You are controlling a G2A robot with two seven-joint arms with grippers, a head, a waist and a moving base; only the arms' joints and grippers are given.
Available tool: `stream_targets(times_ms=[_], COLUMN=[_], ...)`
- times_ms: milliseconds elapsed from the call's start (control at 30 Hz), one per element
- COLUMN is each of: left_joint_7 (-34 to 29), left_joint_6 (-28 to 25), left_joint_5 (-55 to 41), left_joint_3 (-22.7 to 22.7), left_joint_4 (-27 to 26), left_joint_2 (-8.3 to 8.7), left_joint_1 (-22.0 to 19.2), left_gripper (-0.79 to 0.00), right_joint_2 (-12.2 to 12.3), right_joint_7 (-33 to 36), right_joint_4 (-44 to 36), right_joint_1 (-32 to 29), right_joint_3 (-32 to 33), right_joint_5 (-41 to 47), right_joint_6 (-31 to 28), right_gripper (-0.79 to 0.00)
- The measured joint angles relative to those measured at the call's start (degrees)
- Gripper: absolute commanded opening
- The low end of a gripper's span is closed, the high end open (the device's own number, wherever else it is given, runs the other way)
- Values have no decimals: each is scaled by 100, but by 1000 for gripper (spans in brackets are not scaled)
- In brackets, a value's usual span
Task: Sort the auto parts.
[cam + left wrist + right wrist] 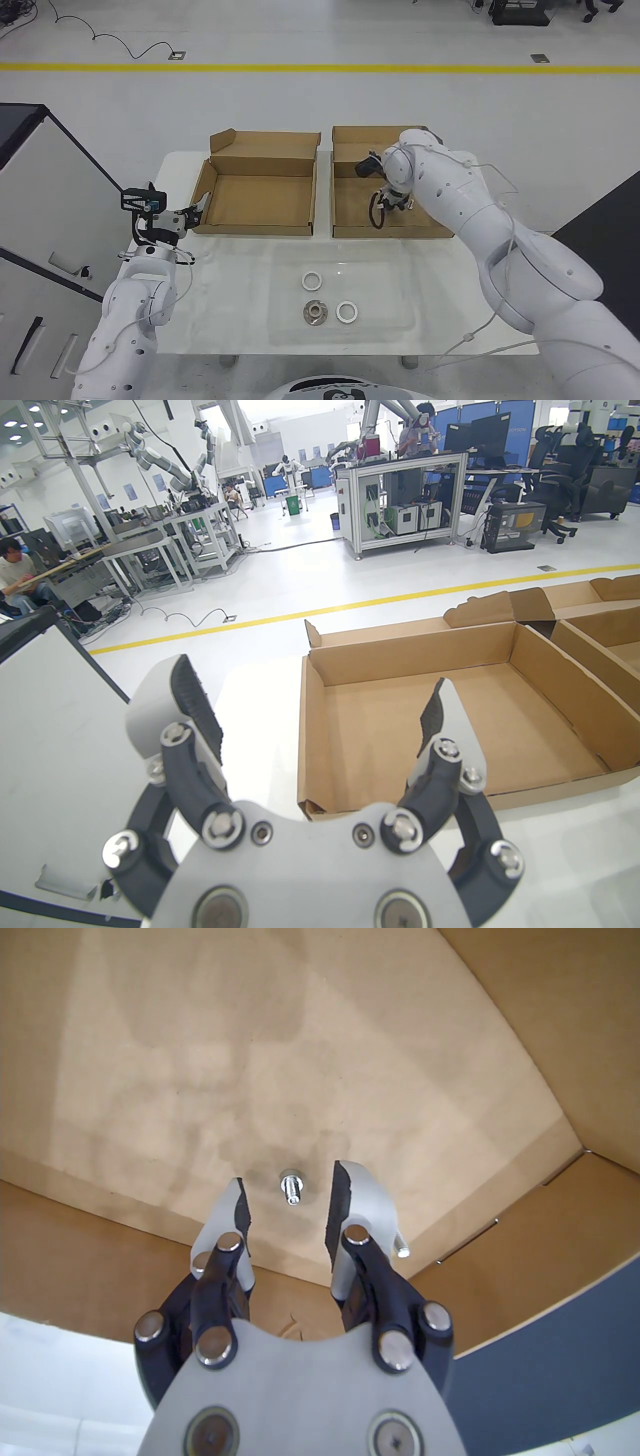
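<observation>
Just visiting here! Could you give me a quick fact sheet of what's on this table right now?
Containers: left box and right box, open, side by side
In right box: bolt, second bolt
Right gripper: open, over the bolt
Left gripper: open, holding nothing, beside left box
On table: white ring, second white ring, round metal part

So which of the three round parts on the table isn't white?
The grey metal disc; the ring beside it and the far ring are both white.

Bolt (291,1189) inside right box (352,215)
</observation>
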Motion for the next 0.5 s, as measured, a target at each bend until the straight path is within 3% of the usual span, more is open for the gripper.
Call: stream_targets(times_ms=[67, 100, 133, 500], left_joint_7=[0, 0, 0, 0], left_joint_6=[0, 0, 0, 0], left_joint_5=[0, 0, 0, 0], left_joint_3=[0, 0, 0, 0], left_joint_4=[0, 0, 0, 0], left_joint_2=[0, 0, 0, 0], left_joint_1=[0, 0, 0, 0], left_gripper=[0, 0, 0, 0], right_joint_2=[8, 16, 23, 370], right_joint_7=[-23, -44, -67, -326], right_joint_4=[-9, -26, -47, -1075], right_joint_1=[-4, -9, -12, -117], right_joint_3=[31, 56, 81, 776], right_joint_5=[-8, -11, -4, 29], right_joint_6=[-1, 2, 10, 440], right_gripper=[-148, -22, 0, 0])
